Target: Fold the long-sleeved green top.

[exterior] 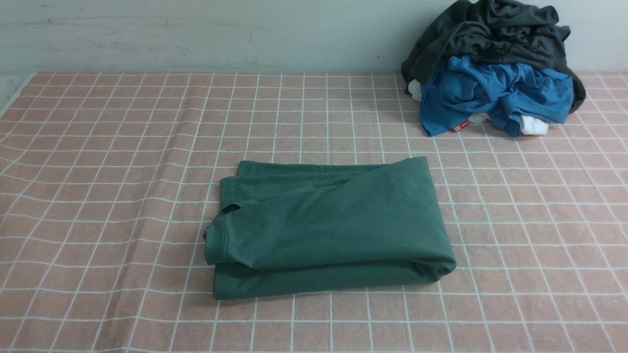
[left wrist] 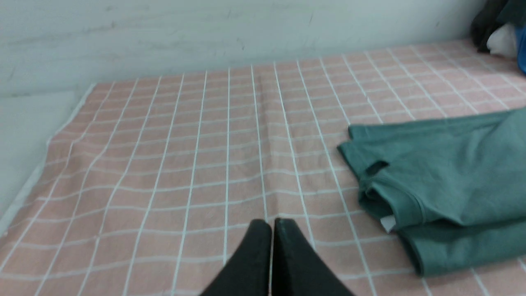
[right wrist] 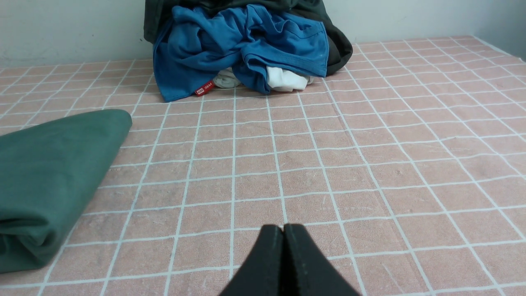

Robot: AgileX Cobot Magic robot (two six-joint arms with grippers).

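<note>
The green long-sleeved top [exterior: 328,225] lies folded into a compact rectangle on the middle of the pink checked cloth. Its neckline edge faces the table's left. It also shows in the left wrist view [left wrist: 444,185] and the right wrist view [right wrist: 49,181]. Neither arm shows in the front view. My left gripper [left wrist: 272,224] is shut and empty above bare cloth, apart from the top's left edge. My right gripper [right wrist: 283,229] is shut and empty above bare cloth, apart from the top's right edge.
A heap with a bright blue garment [exterior: 495,93] and a dark charcoal-grey garment [exterior: 490,34] on it sits at the back right, against the wall. The pink checked cloth [exterior: 98,196] covers the table; its left edge shows in the left wrist view [left wrist: 49,139].
</note>
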